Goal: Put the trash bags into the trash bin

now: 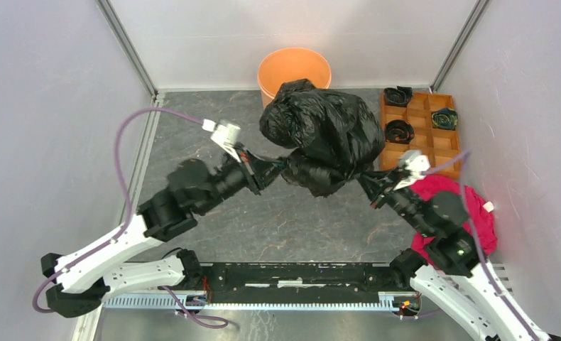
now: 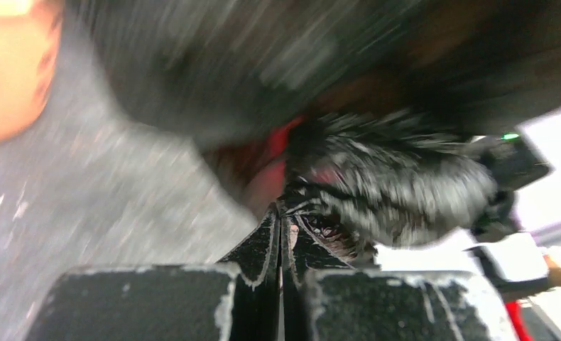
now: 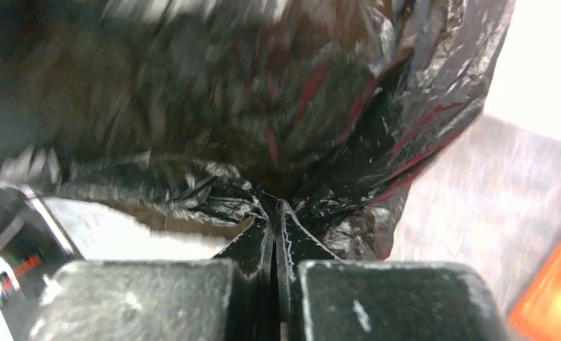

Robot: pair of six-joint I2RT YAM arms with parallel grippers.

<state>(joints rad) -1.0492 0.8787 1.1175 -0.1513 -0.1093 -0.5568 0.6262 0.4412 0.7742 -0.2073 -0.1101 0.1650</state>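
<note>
The trash bag (image 1: 324, 128), a big puffed mass of glossy crinkled black film, hangs above the table between my two arms, its far end overlapping the near rim of the orange trash bin (image 1: 294, 69) at the back. My left gripper (image 1: 281, 168) is shut on the bag's left lower edge; the film bunches at its tips in the blurred left wrist view (image 2: 281, 213). My right gripper (image 1: 363, 177) is shut on the bag's right lower edge, with film (image 3: 263, 106) gathered at its tips (image 3: 274, 206). The bin's inside is partly hidden by the bag.
An orange-brown compartment tray (image 1: 423, 131) with small black rolls (image 1: 398, 130) stands at the back right. A pink-red cloth (image 1: 462, 209) lies under my right arm. White walls close in the left, back and right sides.
</note>
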